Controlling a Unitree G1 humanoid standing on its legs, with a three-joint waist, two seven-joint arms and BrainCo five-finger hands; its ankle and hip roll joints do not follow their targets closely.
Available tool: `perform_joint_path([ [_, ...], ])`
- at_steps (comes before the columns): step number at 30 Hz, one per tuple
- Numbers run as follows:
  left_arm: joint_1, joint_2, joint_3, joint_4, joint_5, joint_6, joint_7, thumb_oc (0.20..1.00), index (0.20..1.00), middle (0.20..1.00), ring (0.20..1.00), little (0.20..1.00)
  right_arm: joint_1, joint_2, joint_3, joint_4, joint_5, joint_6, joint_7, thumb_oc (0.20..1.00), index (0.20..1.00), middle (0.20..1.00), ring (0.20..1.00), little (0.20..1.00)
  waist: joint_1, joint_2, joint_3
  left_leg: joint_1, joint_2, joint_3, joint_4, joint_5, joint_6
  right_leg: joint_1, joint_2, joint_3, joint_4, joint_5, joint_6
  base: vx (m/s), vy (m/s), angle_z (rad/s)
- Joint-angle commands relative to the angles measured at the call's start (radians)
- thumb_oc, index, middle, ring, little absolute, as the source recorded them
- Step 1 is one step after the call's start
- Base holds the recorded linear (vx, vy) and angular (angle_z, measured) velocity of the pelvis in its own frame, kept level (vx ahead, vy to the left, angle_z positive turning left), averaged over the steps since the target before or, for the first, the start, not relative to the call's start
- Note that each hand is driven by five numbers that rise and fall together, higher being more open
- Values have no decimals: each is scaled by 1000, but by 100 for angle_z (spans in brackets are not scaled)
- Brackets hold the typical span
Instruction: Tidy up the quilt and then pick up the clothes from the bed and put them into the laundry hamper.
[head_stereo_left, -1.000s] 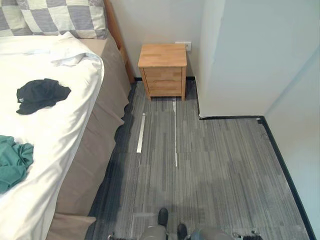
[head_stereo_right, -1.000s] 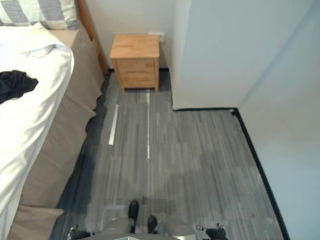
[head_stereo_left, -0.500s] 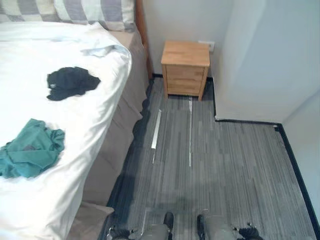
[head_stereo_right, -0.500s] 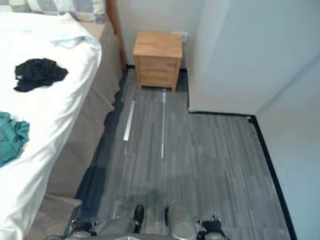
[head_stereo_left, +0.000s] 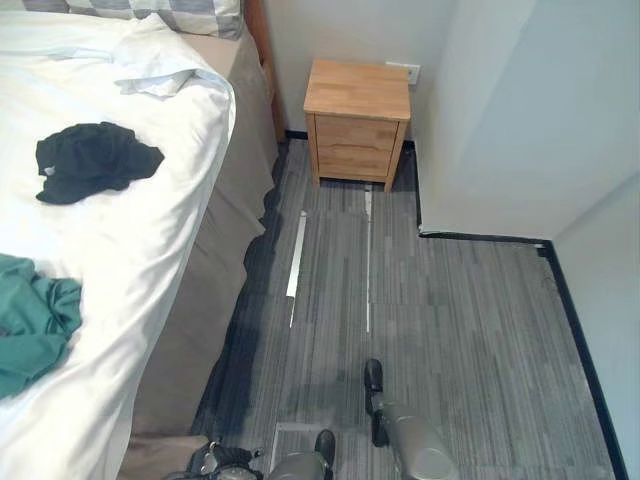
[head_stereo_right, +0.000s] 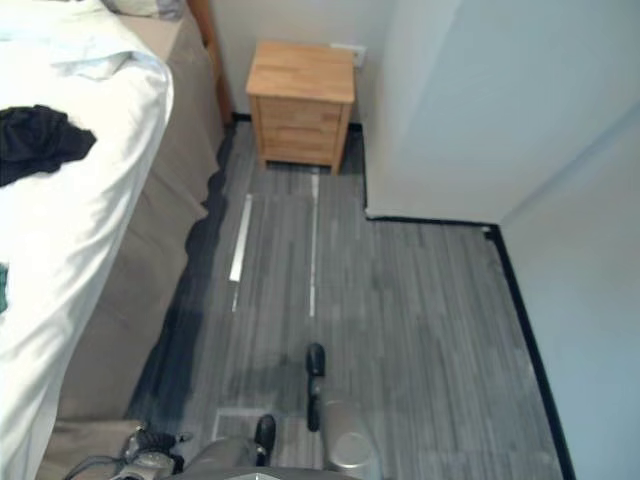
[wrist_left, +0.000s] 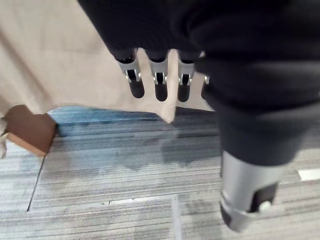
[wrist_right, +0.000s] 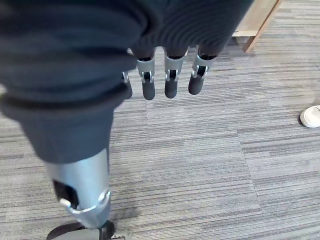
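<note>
Black clothes (head_stereo_left: 95, 162) on quilt (head_stereo_left: 130, 250), fingers (wrist_left: 159, 86) apart

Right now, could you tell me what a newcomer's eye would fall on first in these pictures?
Probably the black garment crumpled on the white quilt, with a green garment nearer the foot of the bed. Next, the wooden nightstand against the wall beside the bed's head. Both robot hands hang open over the grey floor, holding nothing.
</note>
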Motion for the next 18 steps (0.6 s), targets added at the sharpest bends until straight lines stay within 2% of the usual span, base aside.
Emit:
perform_joint_path([
  [1,38,-48,-3,-18,13,53,-17,1000,1000,1000,1000,1000,1,-48,13,13,46,-23,-9,1000,1000,1000,1000,1000,-27,23,-90,130,94,108,105,-12,-81,-12,-17,46,-13,89,3,479,-50,37],
  [2,38,-50,-1,-17,6,54,-17,1000,1000,1000,1000,1000,1,-49,11,10,46,-25,-4,1000,1000,1000,1000,1000,-27,29,-96,132,105,111,114,6,-88,-3,-13,43,-12,82,-2,696,-99,42],
  [3,39,-54,13,-14,-24,53,-2,1000,1000,1000,1000,1000,-2,-49,9,-6,9,-37,10,1000,1000,1000,1000,1000,-37,36,-118,118,152,130,240,119,-116,27,-3,44,-15,53,-31,464,-100,25],
  [4,38,-53,25,-17,-26,56,6,1000,1000,1000,1000,1000,-4,-51,18,-17,-8,-40,10,1000,1000,1000,1000,1000,-40,40,-127,105,178,139,321,171,-133,45,8,42,-19,40,-47,505,-151,15],
  [5,32,-52,34,-14,-29,55,9,1000,1000,1000,1000,1000,-7,-54,33,-32,-23,-42,9,1000,1000,1000,1000,1000,-38,24,-133,44,175,127,460,225,-134,65,6,55,-28,32,-67,295,-137,-2],
  [6,28,-53,38,-12,-33,53,10,1000,1000,1000,1000,1000,-10,-57,45,-43,-24,-41,8,1000,1000,1000,1000,1000,-34,13,-131,-5,162,121,552,237,-129,79,4,63,-31,25,-76,315,-179,-8],
  [7,18,-61,45,-12,-34,34,13,1000,1000,1000,1000,1000,-21,-68,73,-74,-38,-44,9,1000,1000,1000,1000,1000,-14,-1,-114,-189,127,105,771,252,-115,115,14,79,-23,5,-102,317,-153,-8],
  [8,12,-67,44,-15,-46,13,24,1000,1000,1000,1000,1000,-33,-75,89,-95,-50,-47,4,1000,1000,1000,1000,1000,2,-6,-95,-309,104,103,821,259,-101,146,26,95,-15,-11,-111,376,-115,8],
  [9,11,-68,48,-16,-70,-12,28,1000,1000,1000,1000,1000,-42,-78,99,-109,-64,-52,6,1000,1000,1000,1000,1000,15,-9,-79,-375,87,105,769,254,-88,172,33,111,-10,-17,-108,380,3,-18],
  [10,14,-62,58,-18,-93,-42,26,1000,1000,1000,1000,1000,-53,-76,110,-117,-74,-63,11,1000,1000,1000,1000,1000,31,-4,-64,-374,70,109,593,257,-79,196,50,129,-7,-33,-99,316,57,-43],
  [11,14,-58,60,-19,-99,-51,26,1000,1000,1000,1000,1000,-57,-75,114,-120,-87,-65,14,1000,1000,1000,1000,1000,36,-1,-60,-368,63,110,521,262,-79,202,58,136,-8,-39,-96,333,128,-94],
  [12,12,-45,63,-29,-108,-81,31,1000,1000,1000,1000,1000,-74,-79,137,-129,-120,-71,10,1000,1000,1000,1000,1000,59,15,-37,-363,48,108,290,289,-90,230,91,160,-22,-60,-91,195,94,-89],
  [13,12,-44,62,-30,-108,-83,32,1000,1000,1000,1000,1000,-75,-80,138,-129,-121,-71,10,1000,1000,1000,1000,1000,63,15,-30,-355,46,111,271,291,-91,238,92,164,-24,-62,-90,268,117,-104],
  [14,12,-37,51,-34,-106,-94,38,1000,1000,1000,1000,1000,-80,-85,147,-126,-110,-68,9,1000,1000,1000,1000,1000,80,34,-17,-363,46,107,110,325,-110,264,118,174,-38,-75,-92,394,106,-74],
  [15,12,-34,28,-33,-100,-96,40,1000,1000,1000,1000,1000,-76,-88,144,-112,-51,-62,1,1000,1000,1000,1000,1000,106,52,-1,-377,37,95,-106,350,-133,313,145,202,-64,-91,-92,514,124,-42],
  [16,14,-38,19,-28,-106,-91,39,1000,1000,1000,1000,1000,-69,-86,133,-99,-29,-64,-1,1000,1000,1000,1000,1000,116,55,6,-381,28,89,-173,355,-138,341,152,221,-71,-100,-93,395,83,-16],
  [18,20,-53,26,-15,-159,-86,28,1000,1000,1000,1000,1000,-51,-86,102,-80,-5,-59,-3,1000,1000,1000,1000,1000,124,62,9,-389,23,95,-189,359,-146,376,154,232,-78,-117,-91,357,103,-39],
])
